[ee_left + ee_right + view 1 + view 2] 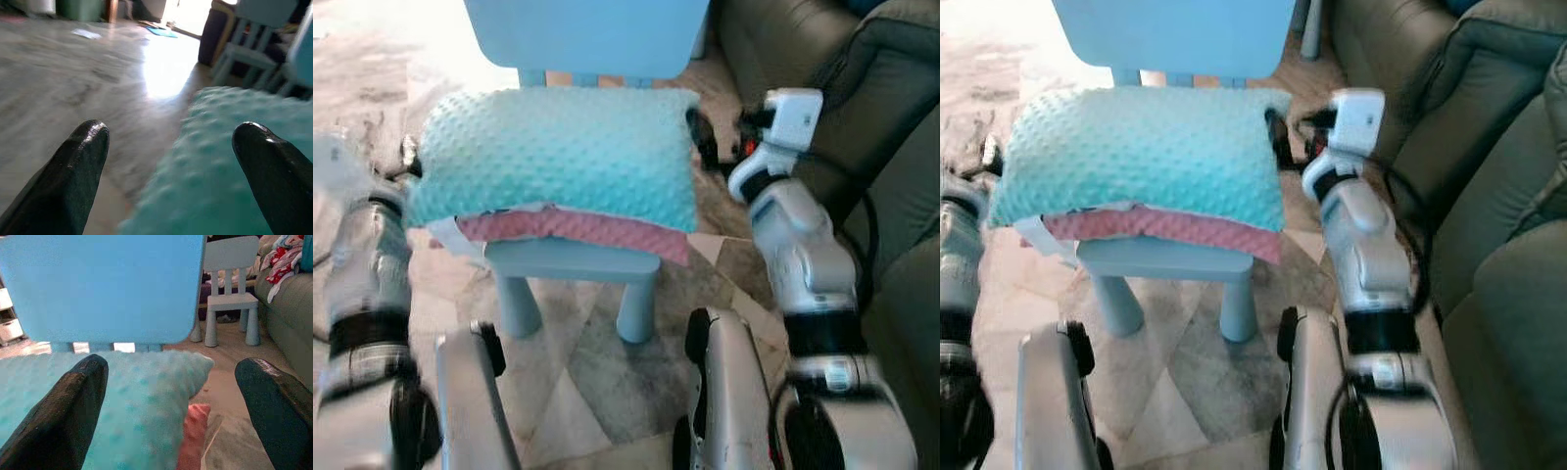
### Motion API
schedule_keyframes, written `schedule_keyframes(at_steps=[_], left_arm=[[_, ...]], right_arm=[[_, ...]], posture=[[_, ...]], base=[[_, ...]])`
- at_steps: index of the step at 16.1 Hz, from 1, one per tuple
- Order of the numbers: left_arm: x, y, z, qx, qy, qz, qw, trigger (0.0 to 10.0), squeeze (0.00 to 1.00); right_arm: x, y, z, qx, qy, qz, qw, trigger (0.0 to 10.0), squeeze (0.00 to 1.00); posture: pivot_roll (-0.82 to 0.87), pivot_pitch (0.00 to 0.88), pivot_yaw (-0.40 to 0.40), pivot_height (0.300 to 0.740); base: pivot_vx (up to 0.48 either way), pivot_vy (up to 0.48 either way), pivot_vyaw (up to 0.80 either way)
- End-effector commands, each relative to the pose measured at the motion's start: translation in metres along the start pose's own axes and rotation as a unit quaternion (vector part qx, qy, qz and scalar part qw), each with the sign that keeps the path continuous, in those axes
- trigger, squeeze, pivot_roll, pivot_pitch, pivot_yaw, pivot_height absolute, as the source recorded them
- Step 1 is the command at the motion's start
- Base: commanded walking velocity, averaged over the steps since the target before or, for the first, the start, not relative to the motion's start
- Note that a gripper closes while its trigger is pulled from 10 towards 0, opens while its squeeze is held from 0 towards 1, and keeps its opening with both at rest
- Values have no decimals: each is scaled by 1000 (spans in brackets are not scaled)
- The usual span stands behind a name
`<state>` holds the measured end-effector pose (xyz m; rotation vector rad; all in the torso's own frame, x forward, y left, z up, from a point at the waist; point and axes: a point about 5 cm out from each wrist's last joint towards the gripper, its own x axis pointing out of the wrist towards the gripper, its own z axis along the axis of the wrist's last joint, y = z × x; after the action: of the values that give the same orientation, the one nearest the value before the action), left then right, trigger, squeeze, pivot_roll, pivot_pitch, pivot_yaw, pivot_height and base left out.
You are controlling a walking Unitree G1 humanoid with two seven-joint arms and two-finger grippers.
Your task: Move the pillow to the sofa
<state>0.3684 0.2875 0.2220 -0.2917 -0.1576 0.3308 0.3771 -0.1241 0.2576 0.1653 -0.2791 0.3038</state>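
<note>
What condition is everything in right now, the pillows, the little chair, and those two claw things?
teal pillow: lying flat on the chair seat, on top of the pink one, not gripped.
pink pillow: underneath, edge showing.
blue chair: upright on the floor.
left gripper: open, at the teal pillow's left end.
right gripper: open, at the pillow's right end.
sofa: to the robot's right.

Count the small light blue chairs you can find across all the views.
2: one chair directly before the robot, carrying the teal pillow; another chair stands farther back on the floor, near the sofa. Others may be hidden.
</note>
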Motion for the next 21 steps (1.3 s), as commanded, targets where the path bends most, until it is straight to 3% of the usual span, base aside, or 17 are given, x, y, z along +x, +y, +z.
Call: schedule_keyframes(at_steps=[1,4,6,8,10,13,14,16,19,20,21], left_arm=[[4,0,-3,-42,16,-9,999,10000,0],[20,-20,5,-138,36,-37,989,10000,0],[24,-23,9,-173,45,-33,983,10000,0],[30,-22,23,-231,50,-37,971,10000,0],[32,-16,32,-231,59,-37,970,10000,0],[33,14,69,-203,7,-27,979,10000,0],[32,22,72,-208,6,-20,978,10000,0],[27,37,52,-185,80,9,979,10000,0],[24,35,39,-208,129,-37,969,10000,0],[24,27,40,-235,140,-70,959,10000,0],[24,22,40,-230,148,-85,958,10000,0]], right_arm=[[4,-6,-1,16,2,-12,1000,10000,0],[17,-10,-6,82,37,-6,996,10000,0],[20,-13,-9,100,52,-3,994,10000,0],[21,-17,-9,135,76,38,987,10000,0],[20,-25,-6,142,82,58,985,10000,0],[15,-41,0,139,76,56,986,10000,0],[13,-41,-2,139,80,60,985,10000,0],[11,-35,-5,153,88,93,980,10000,0],[10,-22,-4,161,92,153,971,10000,0],[8,-19,-5,170,97,168,966,10000,0],[7,-19,-5,173,98,173,965,10000,0]], posture=[[-147,247,-77,352],[-140,294,-80,352],[-133,316,-80,352],[-131,343,-77,352],[-131,349,-75,352],[-121,351,-69,352],[-118,347,-69,352],[-118,341,-71,352],[-128,334,-75,352],[-128,336,-75,352],[-125,340,-75,352]], base=[[0,0,0],[0,0,0],[0,0,0],[0,0,0],[0,0,0],[0,0,0],[0,0,0],[0,0,0],[0,0,0],[0,0,0],[0,0,0]])
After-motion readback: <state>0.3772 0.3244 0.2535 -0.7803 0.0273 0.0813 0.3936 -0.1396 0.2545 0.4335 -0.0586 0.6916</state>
